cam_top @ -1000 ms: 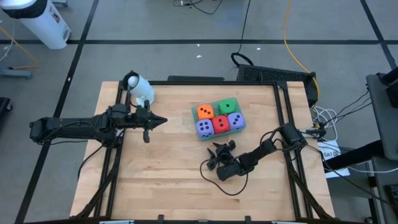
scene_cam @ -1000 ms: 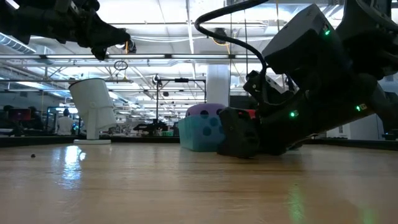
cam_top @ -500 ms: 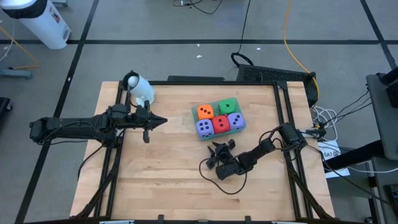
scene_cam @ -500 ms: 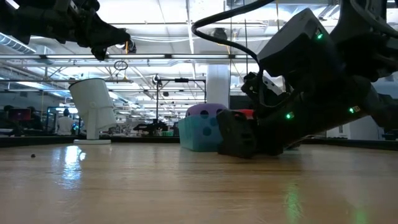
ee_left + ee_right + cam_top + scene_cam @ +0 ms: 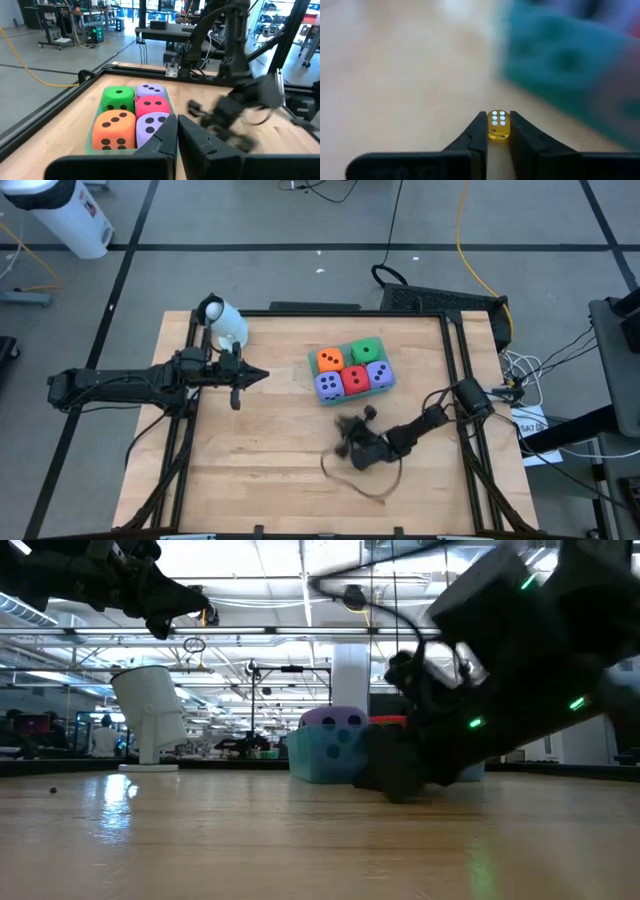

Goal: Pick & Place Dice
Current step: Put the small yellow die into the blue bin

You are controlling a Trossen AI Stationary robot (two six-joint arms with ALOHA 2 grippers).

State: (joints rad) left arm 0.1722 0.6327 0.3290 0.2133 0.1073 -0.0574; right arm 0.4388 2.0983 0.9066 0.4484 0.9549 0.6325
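The right pincer, low beside the foam dice, grips a small yellow translucent die; placing seems next.

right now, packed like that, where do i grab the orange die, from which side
From above, upper part. The orange die is a corner of the pack: green die and a purple die press two faces. Probably one finger on its free face toward the left gripper, the other in the green seam. Right gripper holds a yellow die.
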